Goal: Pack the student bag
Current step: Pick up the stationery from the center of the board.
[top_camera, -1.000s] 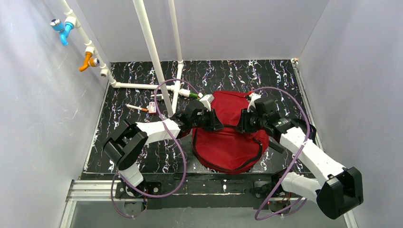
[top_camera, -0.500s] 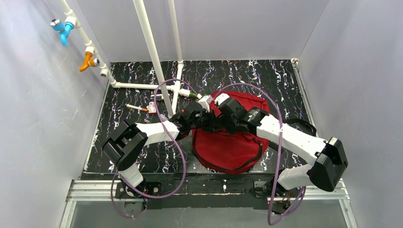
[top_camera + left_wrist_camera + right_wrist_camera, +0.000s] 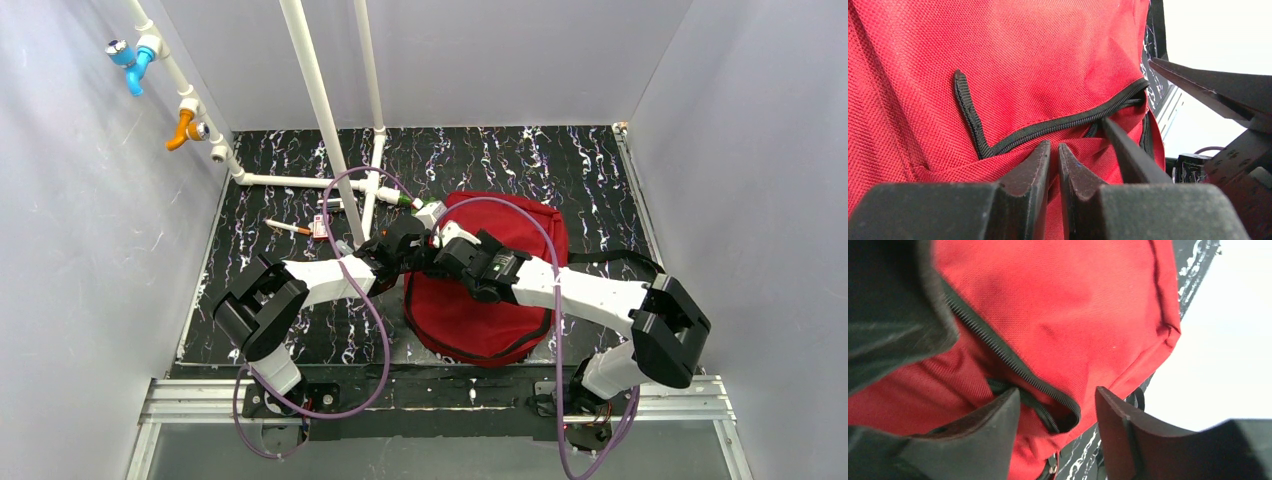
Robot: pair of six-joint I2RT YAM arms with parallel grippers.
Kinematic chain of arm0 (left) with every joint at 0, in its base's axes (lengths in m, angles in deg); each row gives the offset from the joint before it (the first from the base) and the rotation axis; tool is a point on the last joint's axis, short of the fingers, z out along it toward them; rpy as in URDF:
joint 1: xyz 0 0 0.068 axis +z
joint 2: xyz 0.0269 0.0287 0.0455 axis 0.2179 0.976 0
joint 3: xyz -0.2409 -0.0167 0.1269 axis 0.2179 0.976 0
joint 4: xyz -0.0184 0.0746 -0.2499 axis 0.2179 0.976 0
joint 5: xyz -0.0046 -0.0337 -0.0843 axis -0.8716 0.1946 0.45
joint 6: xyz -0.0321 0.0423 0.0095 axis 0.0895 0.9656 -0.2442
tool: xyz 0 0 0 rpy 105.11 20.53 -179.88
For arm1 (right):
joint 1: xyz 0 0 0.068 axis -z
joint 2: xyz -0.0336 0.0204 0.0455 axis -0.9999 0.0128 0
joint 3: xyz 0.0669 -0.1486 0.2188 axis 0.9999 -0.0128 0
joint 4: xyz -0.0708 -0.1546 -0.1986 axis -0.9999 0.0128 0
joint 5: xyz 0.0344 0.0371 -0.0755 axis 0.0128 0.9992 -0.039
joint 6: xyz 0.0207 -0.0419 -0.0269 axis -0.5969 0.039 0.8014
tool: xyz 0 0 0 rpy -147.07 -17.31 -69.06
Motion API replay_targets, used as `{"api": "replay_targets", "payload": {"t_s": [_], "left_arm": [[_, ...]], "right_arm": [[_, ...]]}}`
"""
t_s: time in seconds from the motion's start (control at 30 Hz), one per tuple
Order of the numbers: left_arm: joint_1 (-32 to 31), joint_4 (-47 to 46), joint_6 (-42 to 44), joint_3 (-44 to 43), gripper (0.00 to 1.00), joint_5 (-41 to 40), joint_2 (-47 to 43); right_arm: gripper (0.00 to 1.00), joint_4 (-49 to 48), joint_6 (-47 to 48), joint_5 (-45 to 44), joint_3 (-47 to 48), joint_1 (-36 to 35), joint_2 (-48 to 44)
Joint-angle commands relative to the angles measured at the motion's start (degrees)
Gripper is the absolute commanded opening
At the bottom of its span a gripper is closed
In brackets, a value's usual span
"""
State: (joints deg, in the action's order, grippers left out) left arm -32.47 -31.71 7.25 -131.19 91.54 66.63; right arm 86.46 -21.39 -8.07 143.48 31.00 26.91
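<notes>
One student bag (image 3: 500, 310) is seen lying on the middle of the worktop (image 3: 300, 320), with two arms meeting at its left edge. The left end effector (image 3: 1054, 147) is pressed nearly together, pinching a fold of red fabric just under the one black zipper (image 3: 1068, 122). The right end effector (image 3: 1057, 392) is held spread, its two fingers astride the zipper opening. One thin pen (image 3: 288, 228) lies well apart on the left.

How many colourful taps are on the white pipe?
3. A blue tap sits high on the white pipe at the left; an orange tap sits lower on it. A green one is partly hidden by the left end effector.
</notes>
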Motion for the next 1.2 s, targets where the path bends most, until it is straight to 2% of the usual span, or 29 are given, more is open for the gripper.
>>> {"api": "replay_targets", "payload": {"t_s": [0.0, 0.07, 0.13, 0.2, 0.3, 0.37, 0.47, 0.5, 0.67, 0.83, 0.93, 1.07, 1.17], "left_arm": [[0.5, 6.5, 0.3, 2.4, 0.13, 0.0, -1.6], [0.5, 6.5, 0.3, 2.7, 0.13, 0.0, -1.7], [0.5, 6.5, 0.3, 2.7, 0.13, -0.1, -1.8], [0.6, 6.5, 0.4, 2.6, 0.13, 0.0, -1.9], [0.6, 6.5, 0.7, 2.0, 0.15, 0.9, -1.8], [0.6, 6.5, 0.9, 1.3, 0.21, 2.0, -2.0], [0.6, 6.6, 1.9, 0.1, 0.42, 4.2, -2.2], [0.6, 6.6, 2.0, -0.6, 0.44, 4.7, -2.4], [1.1, 8.6, 3.2, -3.1, 0.51, 4.9, -5.4], [3.5, 15.6, 6.7, -5.9, 0.57, 4.6, -12.4], [5.6, 25.3, 10.0, -7.1, 0.69, -0.8, -18.3], [6.4, 40.6, 16.3, -7.3, 0.72, -11.2, -27.0], [6.7, 49.6, 15.8, -3.9, 0.78, -24.0, -33.9]], "right_arm": [[0.57, -8.1, -3.1, -12.6, -1.5, 0.3, 2.0], [0.47, -10.0, -3.3, -13.9, -0.6, 0.3, 1.4], [0.41, -12.5, -2.8, -14.5, 0.0, 0.3, 0.6], [0.28, -16.3, -1.1, -13.8, 0.0, 0.6, -0.3], [0.03, -16.6, -0.9, -14.1, 1.6, 0.8, -1.3], [0.01, -14.9, -1.4, -13.9, 3.2, 0.8, -2.7], [0.01, -15.4, -0.4, -11.0, 3.2, 0.8, -6.3], [0.01, -15.6, -0.4, -10.2, 3.1, 0.8, -7.2], [0.01, -15.6, -2.2, -9.4, 2.4, 0.8, -9.3], [0.01, -16.1, -4.2, -9.8, 2.1, 0.8, -9.7], [0.01, -17.8, -4.3, -8.7, 0.9, 0.9, -10.7], [0.01, -18.3, -4.3, -7.6, 0.3, 0.9, -11.1], [0.01, -18.3, -4.3, -7.1, -0.3, 1.0, -11.2]]}}
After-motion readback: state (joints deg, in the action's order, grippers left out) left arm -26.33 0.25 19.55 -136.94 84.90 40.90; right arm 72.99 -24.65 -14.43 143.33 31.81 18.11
